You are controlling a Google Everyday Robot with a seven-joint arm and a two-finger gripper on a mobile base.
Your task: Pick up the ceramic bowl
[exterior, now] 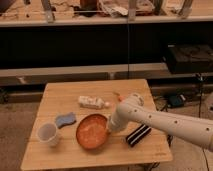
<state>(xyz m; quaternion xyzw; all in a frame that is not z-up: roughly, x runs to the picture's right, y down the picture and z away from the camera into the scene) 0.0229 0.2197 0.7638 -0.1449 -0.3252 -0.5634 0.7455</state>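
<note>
End effector [111, 129] at ceramic bowl's [91, 132] right rim, cup [48, 134] left.

You are looking at a lab or workshop space: a plain wooden table [100, 150] stands on a bare floor in front of a long dark bench or shelf unit [100, 45], whose top is cluttered with cables and loose gear. Dark equipment boxes [192, 57] and trailing cords sit at the right. The gripper [111, 129] hangs over the table beside the ceramic bowl [92, 132].
</note>
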